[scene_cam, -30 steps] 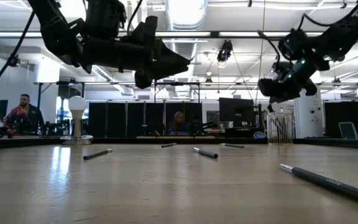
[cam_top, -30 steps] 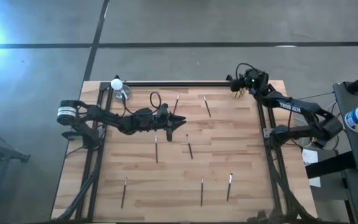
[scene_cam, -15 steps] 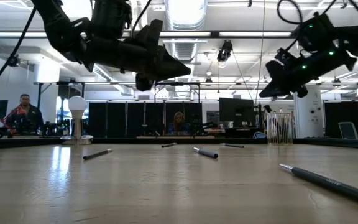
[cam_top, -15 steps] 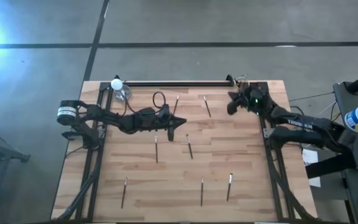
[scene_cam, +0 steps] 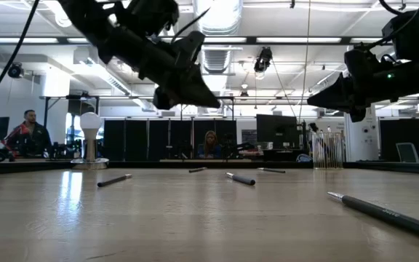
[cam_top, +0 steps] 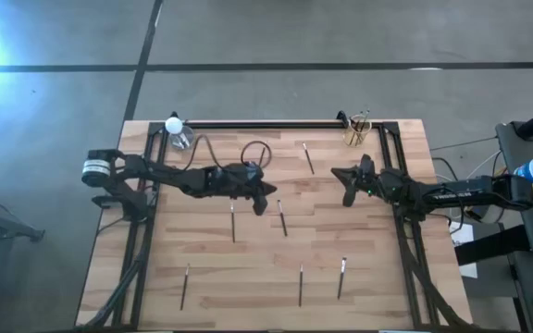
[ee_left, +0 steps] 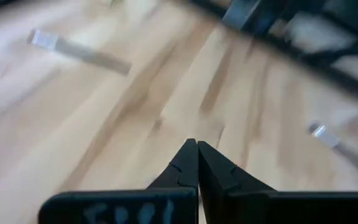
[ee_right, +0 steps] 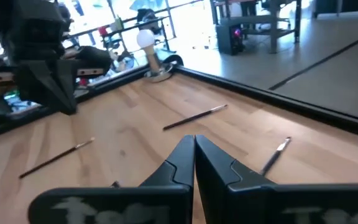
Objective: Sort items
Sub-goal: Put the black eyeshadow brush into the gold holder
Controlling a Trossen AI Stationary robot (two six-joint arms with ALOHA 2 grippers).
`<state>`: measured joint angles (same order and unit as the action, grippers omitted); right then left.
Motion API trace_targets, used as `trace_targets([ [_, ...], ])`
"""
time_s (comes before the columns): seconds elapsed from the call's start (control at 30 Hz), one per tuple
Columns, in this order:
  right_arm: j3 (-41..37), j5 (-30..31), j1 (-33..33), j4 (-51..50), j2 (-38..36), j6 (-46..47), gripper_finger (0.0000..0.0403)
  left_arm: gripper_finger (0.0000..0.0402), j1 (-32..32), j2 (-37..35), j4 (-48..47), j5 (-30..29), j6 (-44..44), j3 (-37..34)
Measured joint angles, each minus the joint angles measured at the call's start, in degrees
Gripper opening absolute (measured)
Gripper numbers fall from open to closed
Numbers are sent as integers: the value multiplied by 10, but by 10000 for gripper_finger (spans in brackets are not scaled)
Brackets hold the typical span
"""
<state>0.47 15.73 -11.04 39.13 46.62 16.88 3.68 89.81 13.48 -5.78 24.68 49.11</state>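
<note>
Wooden table (cam_top: 155,277) holds scattered sticks (cam_top: 232,223) (both hands, left hand (cam_top: 268,198) and right hand (cam_top: 345,178), pinched shut, empty), so a descent might nudge one away.

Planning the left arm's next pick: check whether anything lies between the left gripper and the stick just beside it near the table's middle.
Nothing visible does. The left gripper, shut and empty, hangs above bare wood, and the nearest stick lies flat and apart from it with only open table between. The right gripper, also shut, is off to the side.
</note>
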Motion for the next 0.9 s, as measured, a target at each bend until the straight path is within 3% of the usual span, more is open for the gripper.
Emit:
trace_targets([
  [0.13, 0, 14, 42, 1, 7, -7, 8, 0, -45, -1, -179, -42, 67, 47],
  [0.5, 0, 35, 105, 5, 11, -14, 8, 44, -180, -2, -582, -37, 447, 117],
  [0.63, 0, 38, 119, 4, 11, -18, 8, 65, -241, -2, -648, 2, 592, 111],
  [0.9, 0, 39, 123, 4, 10, -21, 8, 73, -347, -2, -661, 70, 823, 62],
])
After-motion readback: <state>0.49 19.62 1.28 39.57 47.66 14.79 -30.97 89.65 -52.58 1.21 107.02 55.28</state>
